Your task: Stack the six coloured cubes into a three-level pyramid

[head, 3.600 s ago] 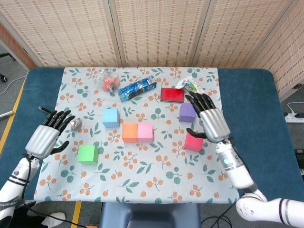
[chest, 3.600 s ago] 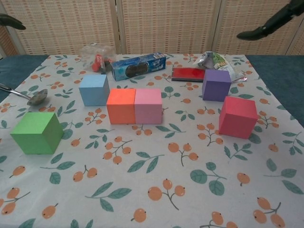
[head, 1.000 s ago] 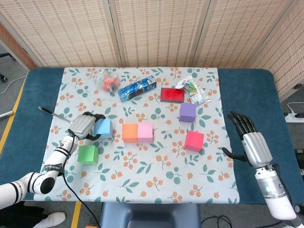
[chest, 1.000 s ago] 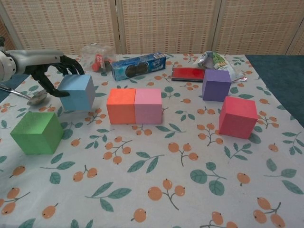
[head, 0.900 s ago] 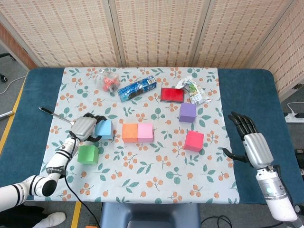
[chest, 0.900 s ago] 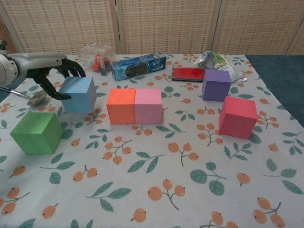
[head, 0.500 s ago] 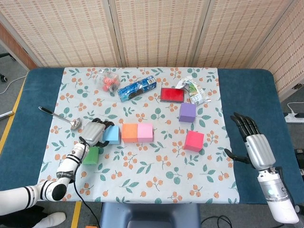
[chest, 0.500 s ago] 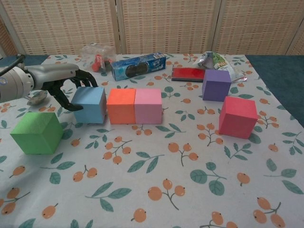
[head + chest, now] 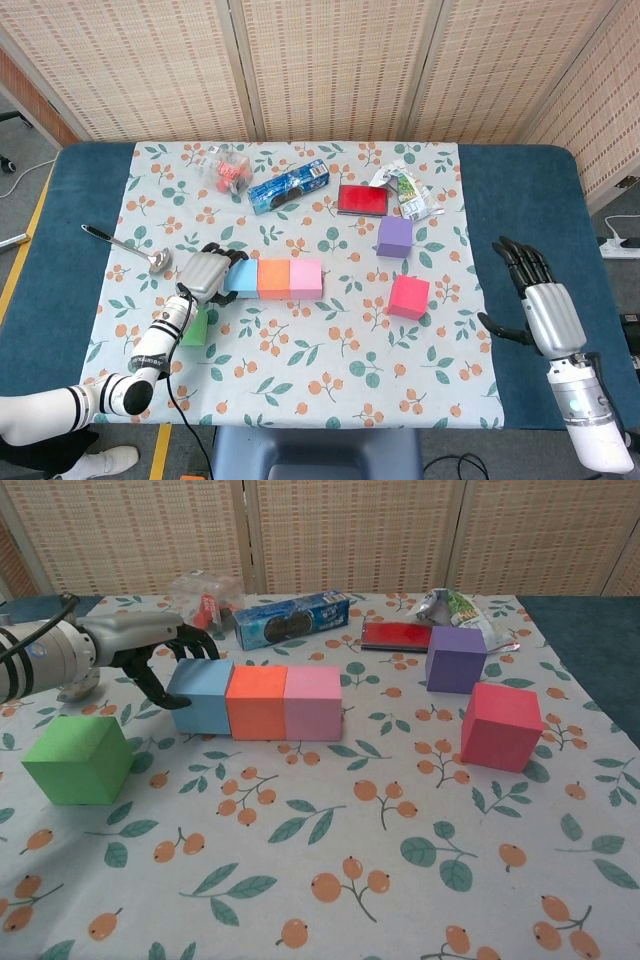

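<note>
Three cubes form a row on the floral cloth: blue cube, orange cube, pink cube. The blue one touches the orange one. My left hand grips the blue cube from its left side, fingers curled over its top and front. The green cube sits nearer me, partly hidden by my left forearm in the head view. The purple cube and red cube stand to the right. My right hand hovers open over the blue table edge, seen only in the head view.
Along the back lie a blue cookie box, a flat red packet, a crumpled snack bag and a clear wrapper with a red item. A spoon lies left of my left hand.
My left hand has slid the blue cube rightward until it sits against the orange cube. The right hand has moved away to the right.
</note>
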{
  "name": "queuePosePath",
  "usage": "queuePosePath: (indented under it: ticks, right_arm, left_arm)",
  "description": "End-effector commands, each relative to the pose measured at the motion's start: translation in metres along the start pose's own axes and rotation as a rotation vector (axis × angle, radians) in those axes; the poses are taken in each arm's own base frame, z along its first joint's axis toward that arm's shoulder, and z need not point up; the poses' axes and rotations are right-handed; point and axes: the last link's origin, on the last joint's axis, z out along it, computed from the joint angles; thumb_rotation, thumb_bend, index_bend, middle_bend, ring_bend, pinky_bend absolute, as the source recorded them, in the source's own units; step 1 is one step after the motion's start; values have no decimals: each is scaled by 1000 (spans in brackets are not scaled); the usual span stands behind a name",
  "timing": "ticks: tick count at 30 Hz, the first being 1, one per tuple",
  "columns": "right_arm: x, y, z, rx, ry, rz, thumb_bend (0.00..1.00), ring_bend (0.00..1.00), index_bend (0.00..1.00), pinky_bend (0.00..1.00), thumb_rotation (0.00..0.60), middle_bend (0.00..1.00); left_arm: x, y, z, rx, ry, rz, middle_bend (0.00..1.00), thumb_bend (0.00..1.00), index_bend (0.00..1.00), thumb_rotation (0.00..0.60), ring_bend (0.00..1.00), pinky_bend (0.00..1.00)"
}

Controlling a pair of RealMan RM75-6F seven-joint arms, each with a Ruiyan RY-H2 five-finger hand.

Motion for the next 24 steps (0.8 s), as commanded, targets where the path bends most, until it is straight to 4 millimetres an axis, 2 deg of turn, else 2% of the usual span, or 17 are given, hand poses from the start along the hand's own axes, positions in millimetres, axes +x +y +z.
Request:
queuePosePath:
  ticks: [1,24]
  right_arm:
    - [0,0,0,-2,2,0,110,0,0,0,600,8]
    - [3,4,-3,-22,9,1,109,0,0,0,600,8]
  left_arm:
    - [1,1,2,-1,0,-2,329,338,282,600,265,138]
    - [-1,5,10,-4,-17,10,327,341,272,600,256,130]
